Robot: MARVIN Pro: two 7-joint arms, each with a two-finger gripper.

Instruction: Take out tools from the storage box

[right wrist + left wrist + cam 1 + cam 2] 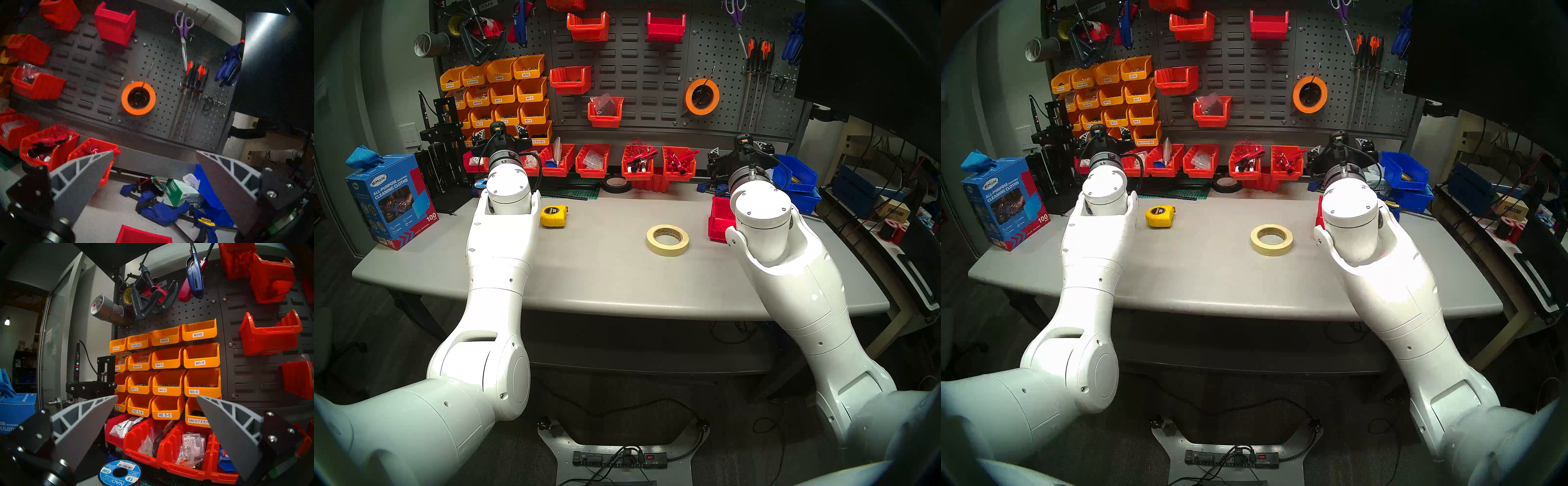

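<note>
The yellow tape measure (554,216) and masking-tape roll (667,239) lie flat on the table (602,278), outside the red storage box (720,220). Both the left gripper (157,414) and right gripper (154,169) gape empty, raised above them. The box sits just below the right gripper, nearer that arm.

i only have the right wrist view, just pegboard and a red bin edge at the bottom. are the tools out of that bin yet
Observer: Yes. The yellow tape measure sits on the table, beside the left arm.
Operator: and the masking tape
Observer: The cream masking-tape roll lies flat mid-table, apart from the red storage bin.
Operator: is the left gripper carrying anything
Observer: No. The left gripper is open and empty, facing the orange parts bins.
</note>
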